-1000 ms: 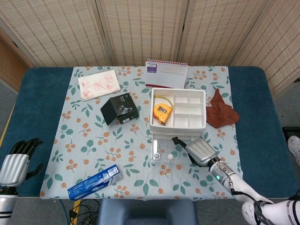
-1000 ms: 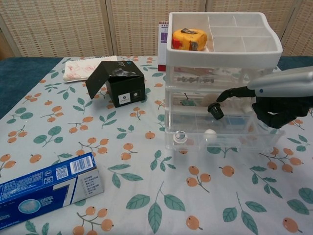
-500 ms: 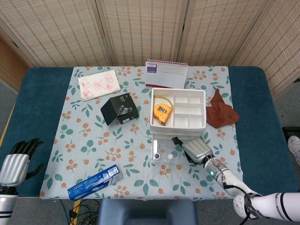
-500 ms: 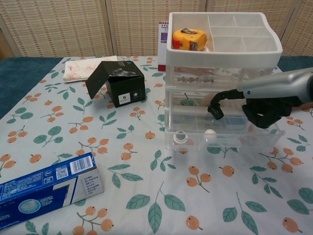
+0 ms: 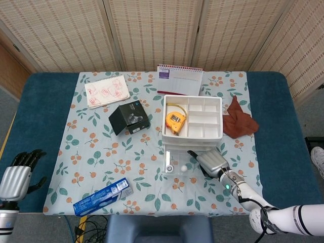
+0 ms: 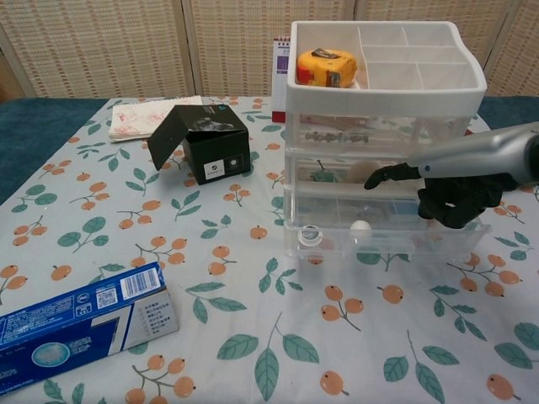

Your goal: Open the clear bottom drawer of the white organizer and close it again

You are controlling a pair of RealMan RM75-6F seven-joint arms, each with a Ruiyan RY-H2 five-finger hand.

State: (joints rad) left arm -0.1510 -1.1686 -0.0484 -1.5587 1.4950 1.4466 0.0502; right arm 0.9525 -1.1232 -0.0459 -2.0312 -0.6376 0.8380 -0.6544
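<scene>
The white organizer [image 5: 164, 121] [image 6: 387, 86] stands right of centre on the floral cloth. Its clear bottom drawer [image 5: 177, 170] [image 6: 379, 245] is pulled out a short way, with a small white ball [image 6: 361, 226] and a ring [image 6: 312, 233] inside. My right hand [image 5: 211, 161] [image 6: 455, 192] hovers over the right part of that drawer, close to the organizer's front. Most of its fingers are curled in on nothing, and one stretches left along the middle drawer. My left hand [image 5: 15, 177] hovers at the table's near left corner, fingers apart, holding nothing.
A yellow tape measure [image 5: 174, 120] lies in the organizer's top tray. A black box [image 5: 129, 117] stands to its left, a blue carton [image 5: 103, 196] at the front edge. A sketch pad [image 5: 106, 90], a calendar [image 5: 179, 79] and a brown cloth [image 5: 238, 119] lie around the back.
My right hand has moved in towards the organizer, and its bent finger has straightened out leftward. The bottom drawer stays pulled out about as far. The left hand has not moved.
</scene>
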